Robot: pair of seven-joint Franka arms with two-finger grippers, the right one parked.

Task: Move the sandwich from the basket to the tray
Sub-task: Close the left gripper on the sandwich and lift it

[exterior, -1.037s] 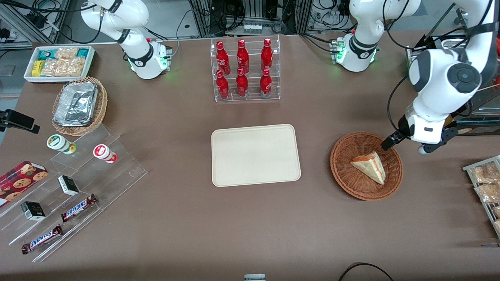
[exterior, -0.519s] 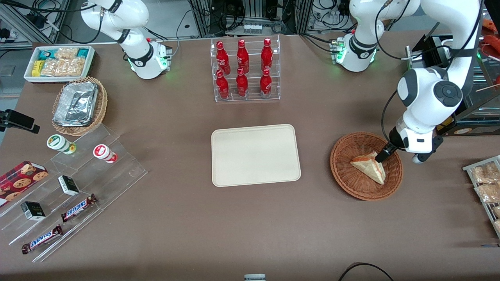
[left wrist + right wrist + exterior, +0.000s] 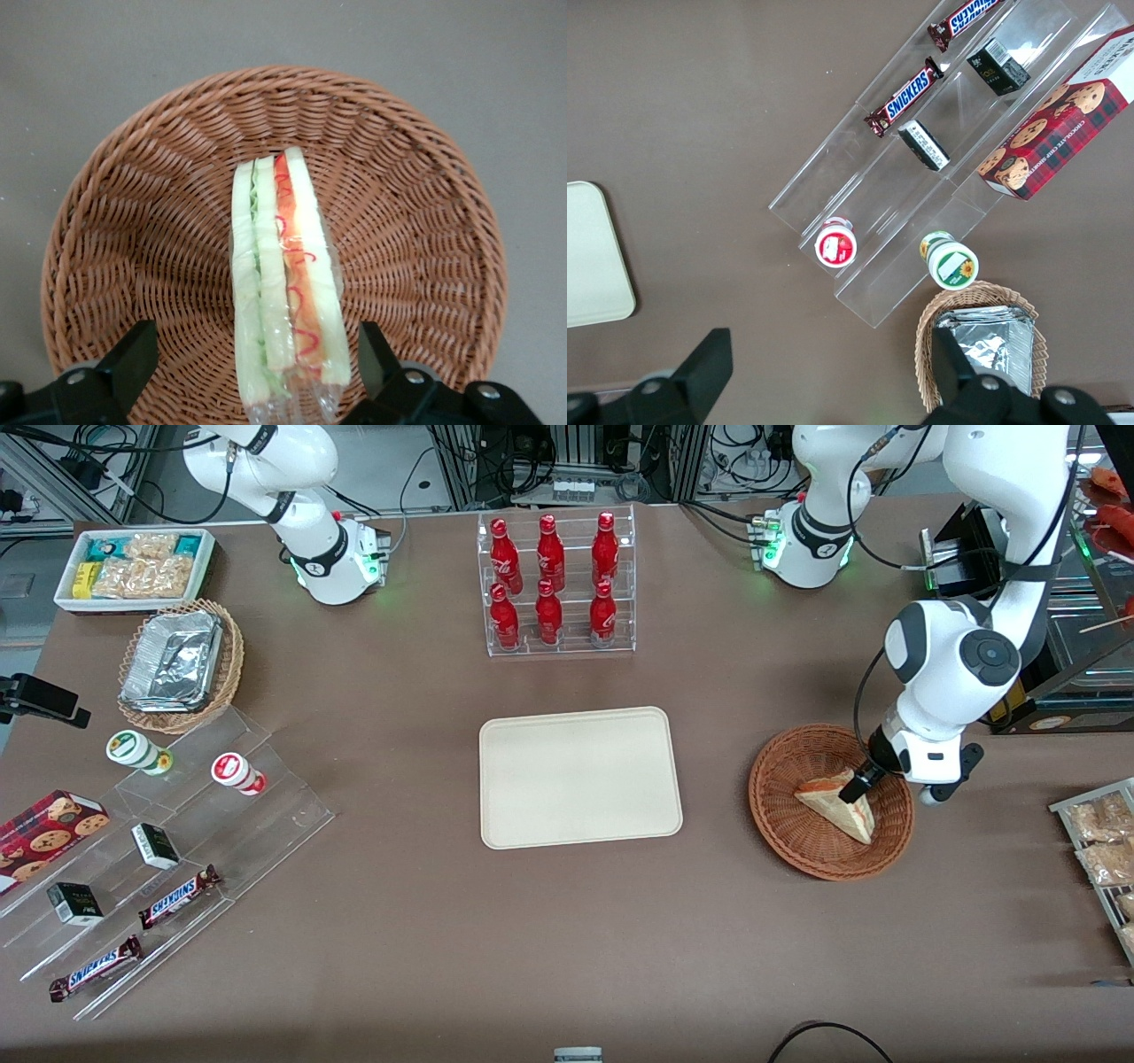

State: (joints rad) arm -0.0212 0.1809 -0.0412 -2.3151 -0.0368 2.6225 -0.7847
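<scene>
While the sandwich (image 3: 837,804) is lying in the basket (image 3: 788,841) toward the working arm's end of the table, the front view is showing the gripper (image 3: 858,786) reaching down at the wedge's upper edge, with the tray (image 3: 580,777) sitting bare well apart toward the middle of the table; from here I cannot tell whether a finger is touching the bread. In the left wrist view the gripper (image 3: 257,359) is hanging over the basket (image 3: 133,221) with its fingers (image 3: 133,354) spread wide, one on each side of the sandwich (image 3: 283,283) and apart from it, so nothing is being pinched. The step in hand is looking like the approach to the grasp; the next move is probably calling for a little more descent, then a gentle closing across the bread faces before lifting toward the tray. The right wrist view is showing only a corner of the tray (image 3: 594,257).
</scene>
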